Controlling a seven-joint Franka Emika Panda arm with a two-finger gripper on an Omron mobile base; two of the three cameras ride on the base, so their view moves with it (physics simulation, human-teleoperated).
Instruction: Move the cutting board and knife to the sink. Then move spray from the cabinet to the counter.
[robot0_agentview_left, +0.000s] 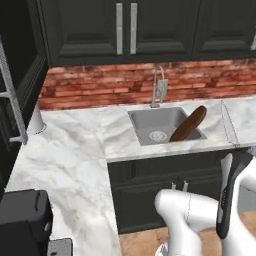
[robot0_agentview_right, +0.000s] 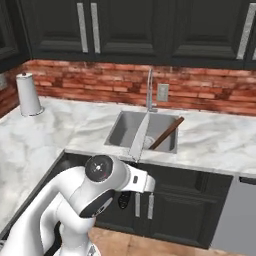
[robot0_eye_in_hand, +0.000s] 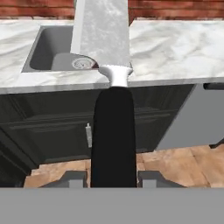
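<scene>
Holding the knife by its black handle, my gripper is closed narrowly on it, 1 finger on each side, blade pointing toward the sink. The cutting board leans tilted inside the basin, its upper end on the right rim. A faucet stands behind the sink before the brick wall. A paper towel roll stands on the counter, well apart to the left. No legible writing is visible.

Wooden cutting board; veined marble counter.
</scene>
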